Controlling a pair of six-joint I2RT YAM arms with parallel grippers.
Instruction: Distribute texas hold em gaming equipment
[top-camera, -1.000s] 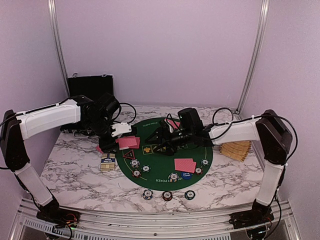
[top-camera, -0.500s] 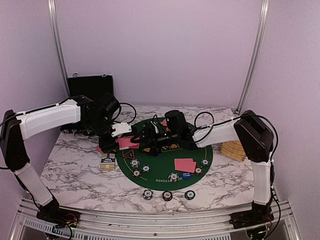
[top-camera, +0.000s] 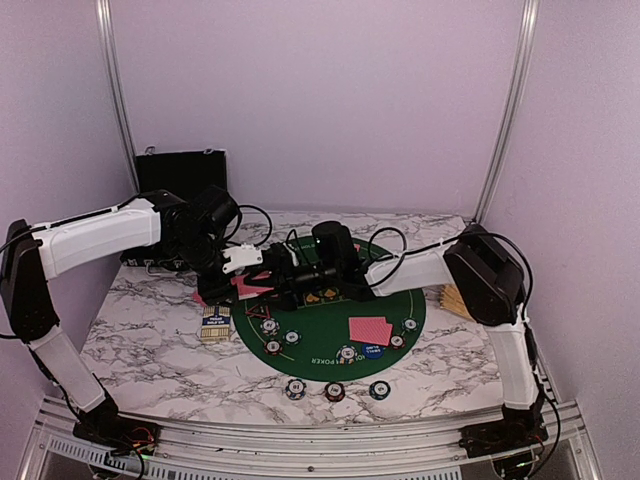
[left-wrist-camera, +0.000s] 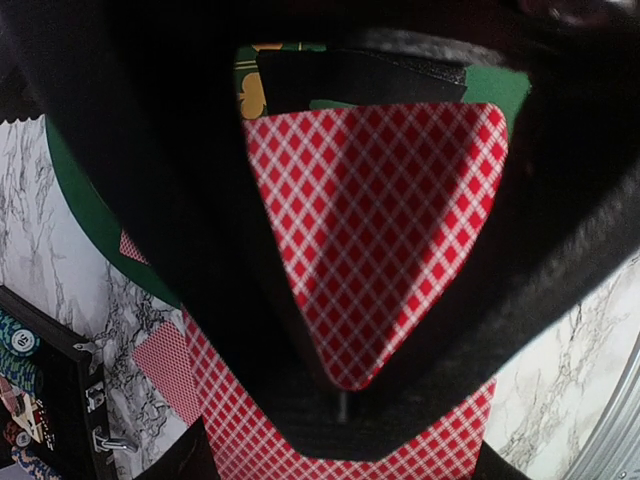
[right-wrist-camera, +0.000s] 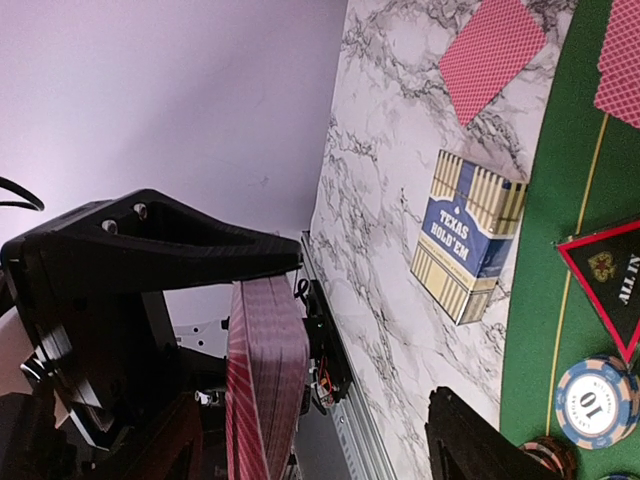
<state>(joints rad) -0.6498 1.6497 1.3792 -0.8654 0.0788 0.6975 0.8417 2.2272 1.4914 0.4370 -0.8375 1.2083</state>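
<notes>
My left gripper (top-camera: 246, 276) is shut on a deck of red-backed playing cards (top-camera: 252, 288), held above the left edge of the green round mat (top-camera: 310, 350). In the left wrist view the deck (left-wrist-camera: 385, 240) fills the space between the dark fingers of the left gripper (left-wrist-camera: 375, 170). My right gripper (top-camera: 274, 282) reaches in from the right and is open. In its wrist view the deck (right-wrist-camera: 265, 380) stands edge-on between its spread fingers (right-wrist-camera: 480, 445), untouched. Chips (top-camera: 291, 337), a blue disc (top-camera: 370, 350), two cards (top-camera: 370, 329) and the triangle (top-camera: 262, 310) lie on the mat.
A Texas Hold'em card box (top-camera: 216, 322) lies on the marble left of the mat. Three chips (top-camera: 334, 390) sit near the front edge. The black case (top-camera: 180, 172) stands at the back left. The tan wooden object (top-camera: 452, 298) is behind the right arm.
The right arm has swung left across the mat until its jaws bracket the deck, and they have narrowed slightly. The left arm and the deck have stayed put.
</notes>
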